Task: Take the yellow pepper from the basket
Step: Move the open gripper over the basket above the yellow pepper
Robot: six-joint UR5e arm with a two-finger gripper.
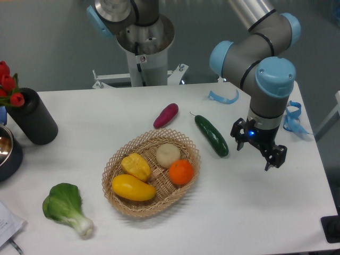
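Observation:
The yellow pepper point(136, 166) is small, blocky and ribbed. It lies in the left part of the tan wicker basket point(187, 145) at the table's middle. A longer smooth yellow fruit point(133, 187) lies in front of it, with a pale round fruit point(168, 154) and an orange point(181, 171) to its right. My gripper point(255, 155) hangs above the table well to the right of the basket, apart from it. Its fingers are spread and hold nothing.
A green cucumber point(211, 135) lies between basket and gripper. A purple sweet potato point(166, 115) lies behind the basket. A bok choy point(66, 206) lies at front left. A black vase with red tulips point(31, 117) and a dark bowl point(7, 151) stand at the left edge.

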